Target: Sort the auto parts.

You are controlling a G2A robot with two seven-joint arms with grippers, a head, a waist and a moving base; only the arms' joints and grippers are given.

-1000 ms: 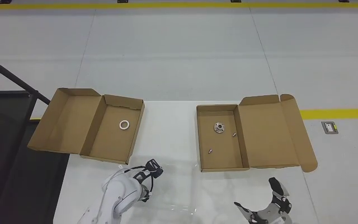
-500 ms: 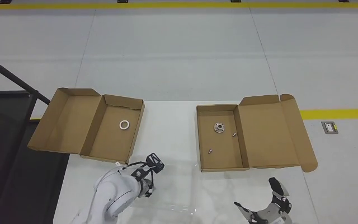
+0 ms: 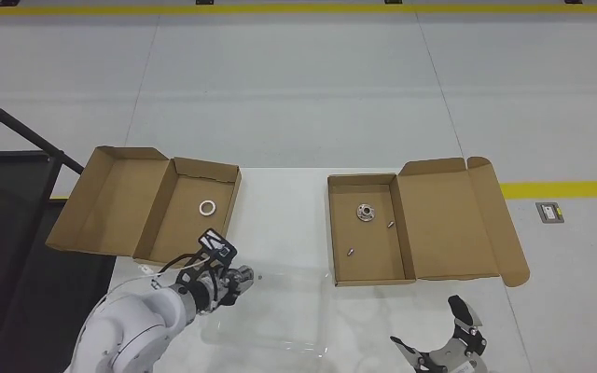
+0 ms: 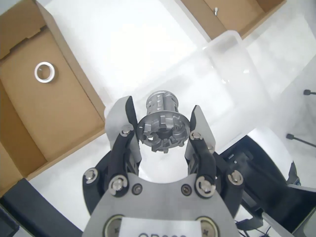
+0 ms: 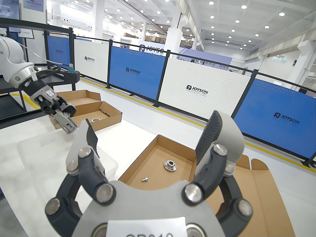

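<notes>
Auto parts (image 3: 365,214) are spread over a white desk (image 3: 280,210), some in two boxes and one in a gripper. The two open cardboard boxes lie flat at the desk's far side, well apart, each with its lid flap folded outward. The left box (image 3: 182,241) sits toward the robot's left and the right box (image 3: 378,261) toward its right. Between them and nearer the robot stands a low-walled clear plastic bin (image 4: 233,35), one corner close to the right box's near edge.

The right gripper (image 5: 151,120) hangs at the desk's near right side, in front of the right box, jaws spread wide and holding nothing. The left gripper (image 4: 162,104) hovers above the bin's end nearest the left box, just off that box's near corner, clamped on a toothed metal hub (image 4: 161,130). Both fingers press the hub's wide notched flange, and its slotted cylindrical body points away from the wrist, down toward the bin.

A flanged hub (image 5: 170,166) stands on the right box's floor near the far wall. A metal ring (image 4: 45,72) lies flat in the left box. A small bolt (image 3: 390,223) lies just beside the flanged hub, and a second bolt (image 3: 350,249) lies nearer the robot, toward that box's left wall.
</notes>
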